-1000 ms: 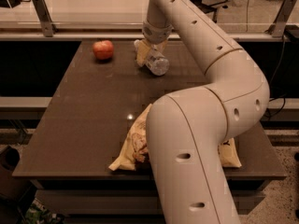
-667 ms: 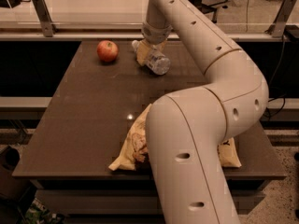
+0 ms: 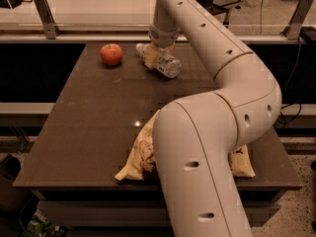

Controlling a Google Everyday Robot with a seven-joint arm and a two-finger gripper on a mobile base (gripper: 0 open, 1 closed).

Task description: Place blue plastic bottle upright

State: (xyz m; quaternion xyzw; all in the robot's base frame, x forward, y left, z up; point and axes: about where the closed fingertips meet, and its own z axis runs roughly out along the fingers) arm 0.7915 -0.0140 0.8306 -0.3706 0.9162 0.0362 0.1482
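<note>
The blue plastic bottle [image 3: 165, 64] is a small clear ribbed bottle with a white cap. It lies tilted on its side at the back middle of the dark table [image 3: 89, 127], with the cap pointing back left. My gripper [image 3: 157, 54] comes down from above at the end of the white arm. It is shut on the bottle, with its tan fingers [image 3: 150, 58] around the bottle's middle. The fingers hide part of the label.
A red apple [image 3: 111, 54] sits left of the bottle at the back. A yellow chip bag [image 3: 139, 158] lies near the front edge, partly hidden behind my arm's big white links [image 3: 207, 147]. Metal railing posts stand behind the table.
The bottle and gripper have shifted slightly left and back. The apple has moved slightly, and the chip bag stays where it was.
</note>
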